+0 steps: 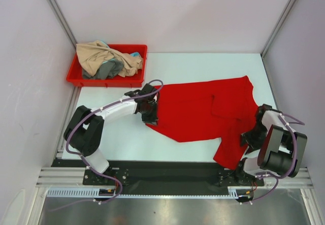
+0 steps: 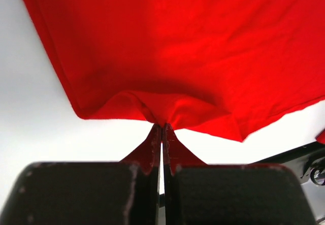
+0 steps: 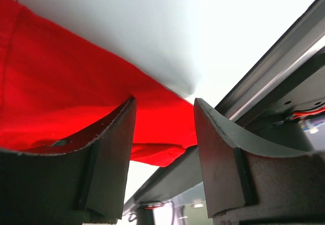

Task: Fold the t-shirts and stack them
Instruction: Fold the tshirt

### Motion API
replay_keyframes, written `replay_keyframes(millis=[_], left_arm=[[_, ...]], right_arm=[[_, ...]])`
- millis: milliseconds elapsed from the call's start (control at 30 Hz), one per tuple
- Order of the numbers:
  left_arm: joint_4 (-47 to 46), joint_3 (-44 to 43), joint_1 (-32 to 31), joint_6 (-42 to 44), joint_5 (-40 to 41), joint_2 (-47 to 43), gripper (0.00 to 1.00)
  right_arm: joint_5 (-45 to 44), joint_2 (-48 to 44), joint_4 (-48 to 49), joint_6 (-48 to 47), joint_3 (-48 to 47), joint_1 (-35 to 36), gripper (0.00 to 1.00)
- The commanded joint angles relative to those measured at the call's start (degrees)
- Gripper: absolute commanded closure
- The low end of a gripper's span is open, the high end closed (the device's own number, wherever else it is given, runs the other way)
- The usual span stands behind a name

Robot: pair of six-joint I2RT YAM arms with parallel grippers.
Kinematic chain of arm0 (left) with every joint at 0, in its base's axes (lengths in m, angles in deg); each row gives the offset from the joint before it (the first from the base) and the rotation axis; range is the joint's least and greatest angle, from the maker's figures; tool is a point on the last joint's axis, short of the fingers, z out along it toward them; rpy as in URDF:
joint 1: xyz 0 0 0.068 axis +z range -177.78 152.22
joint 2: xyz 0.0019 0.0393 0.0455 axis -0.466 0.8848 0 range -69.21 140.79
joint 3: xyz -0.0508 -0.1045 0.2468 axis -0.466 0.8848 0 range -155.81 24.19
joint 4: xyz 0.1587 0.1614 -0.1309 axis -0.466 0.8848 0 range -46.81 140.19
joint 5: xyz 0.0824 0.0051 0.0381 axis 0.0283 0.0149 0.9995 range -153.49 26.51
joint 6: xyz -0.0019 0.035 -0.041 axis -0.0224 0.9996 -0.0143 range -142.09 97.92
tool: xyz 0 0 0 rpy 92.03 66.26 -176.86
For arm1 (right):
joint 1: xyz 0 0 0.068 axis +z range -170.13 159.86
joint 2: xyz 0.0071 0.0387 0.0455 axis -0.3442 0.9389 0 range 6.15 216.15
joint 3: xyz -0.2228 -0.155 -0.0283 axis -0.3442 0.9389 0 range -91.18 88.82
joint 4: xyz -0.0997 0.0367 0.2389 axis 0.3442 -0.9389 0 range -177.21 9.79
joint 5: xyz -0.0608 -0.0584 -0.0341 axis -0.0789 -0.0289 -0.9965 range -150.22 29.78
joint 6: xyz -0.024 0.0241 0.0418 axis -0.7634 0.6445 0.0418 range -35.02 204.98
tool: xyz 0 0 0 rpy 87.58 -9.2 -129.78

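On the white table, left gripper (image 2: 162, 133) is pinched tight on the plain bright red cloth t-shirt (image 1: 203, 110) while right gripper (image 3: 165, 133) gapes empty, so dragging one-sided could bunch it.

The red shirt (image 1: 203, 108) is lying across the middle and right of the worktop (image 1: 122, 143), so bare white room is showing in front of it on the left and in a strip behind it. The red tray (image 1: 81, 77), piled with the other shirts (image 1: 104, 57), is sitting in the far left corner, and grey walls are closing in the left, right and back. The left hand (image 1: 151, 114) is blocking the shirt's left edge, and the right hand (image 1: 250, 137) is crowding the near right corner, where the shirt is hanging over the black rail (image 1: 167, 171).
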Motion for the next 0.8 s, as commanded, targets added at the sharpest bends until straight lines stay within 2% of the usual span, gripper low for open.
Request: replay_keyframes(millis=[0,133,233,267,367,433,567,767], left_arm=[[-0.9,-2.2,1.8,1.5,-1.8,1.3,1.00],[-1.2,-2.1,2.4,1.7,-2.6,1.6,1.00],[-1.5,-0.9,2.4,1.5,-3.1,1.1,0.99],[-1.4,-0.5,2.4,1.5,-3.3,0.9,1.00],[-1.4,0.7,2.4,1.3,-3.0,0.0,1.00],[-1.3,1.3,2.4,1.2,-2.8,-0.4,1.00],[-0.6,2.9,2.4,1.2,-2.1,-2.2,1.00],[-0.5,6.2,2.4,1.1,-1.7,-4.6,1.00]], right_arm=[[-0.7,-0.9,3.8,5.9,2.3,0.8,0.46],[-1.8,-1.3,8.2,7.9,5.3,1.1,0.52],[-4.1,-3.2,9.6,7.4,6.1,0.3,0.68],[-4.5,-3.9,9.6,7.6,6.2,0.1,0.78],[-6.0,-6.3,8.4,8.8,5.6,0.0,0.93],[-7.0,-7.1,6.5,8.5,4.9,-0.1,0.98],[-10.8,-8.6,0.7,7.1,2.3,-0.5,1.00],[-12.3,-11.9,-2.2,5.5,-1.0,-2.1,1.00]])
